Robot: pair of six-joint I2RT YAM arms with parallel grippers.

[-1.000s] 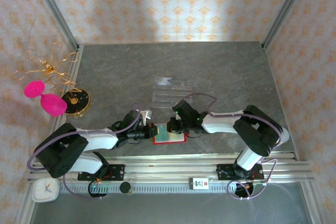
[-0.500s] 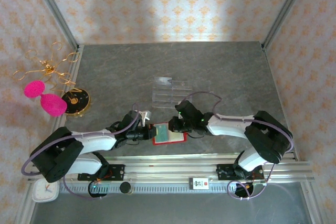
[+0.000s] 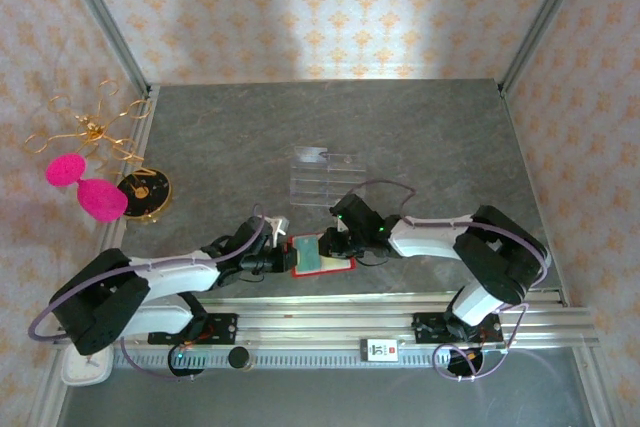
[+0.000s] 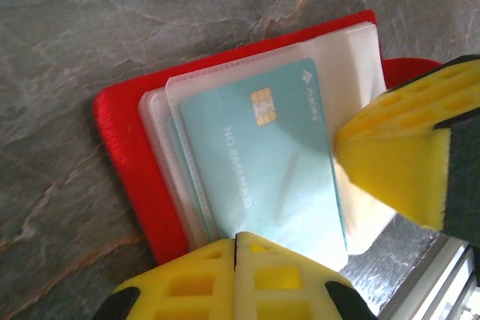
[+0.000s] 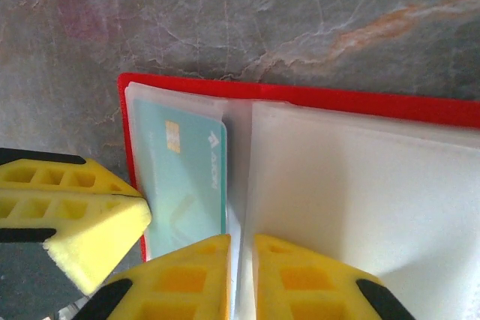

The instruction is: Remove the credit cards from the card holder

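Tabletop (image 3: 420, 147): card holder (image 4: 127, 148) btwn left gripper (image 4: 236, 241) & right gripper (image 5: 241, 241), prob. touching.

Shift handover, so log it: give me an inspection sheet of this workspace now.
Surface: grey marbled table, nothing spilled.
Job's things: red card holder lies open; teal card sits in its clear sleeve.
Clutter: clear slotted tray, gold wire stand with pink pieces, black-gold disc.
Claws: left claw shut at the holder's edge; right claw barely parted over a sleeve, grip unclear.
Cables: lilac cables loop along both arms.
Surroundings: patterned walls, metal frame.
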